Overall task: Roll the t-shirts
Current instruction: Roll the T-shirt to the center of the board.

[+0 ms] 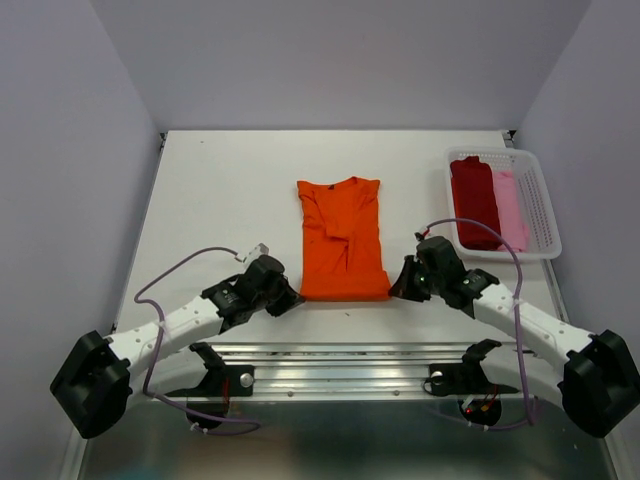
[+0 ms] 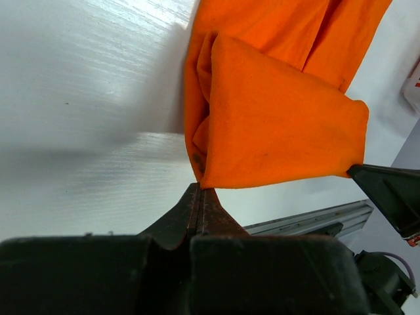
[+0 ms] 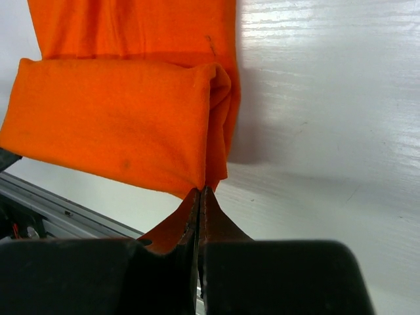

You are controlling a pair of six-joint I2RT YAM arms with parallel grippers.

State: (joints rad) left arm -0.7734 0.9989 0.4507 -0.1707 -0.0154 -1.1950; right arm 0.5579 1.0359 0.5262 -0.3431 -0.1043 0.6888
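Left claw (image 1: 293, 297) + right claw (image 1: 397, 288) pinch orange t-shirt (image 1: 342, 240) | white table (image 1: 220, 190) — pale walls (image 1: 330, 60)

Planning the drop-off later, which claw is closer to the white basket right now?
Right. The right claw grips the orange t-shirt's near right corner, close to the basket; the left claw grips its near left corner, beyond the shirt.

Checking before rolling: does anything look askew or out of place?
Nothing stands out much. The orange t-shirt lies as a straight strip, with diagonal wrinkles near its collar. The left gripper and right gripper pinch its near corners. The dark red roll and pink roll lie neatly in the basket.
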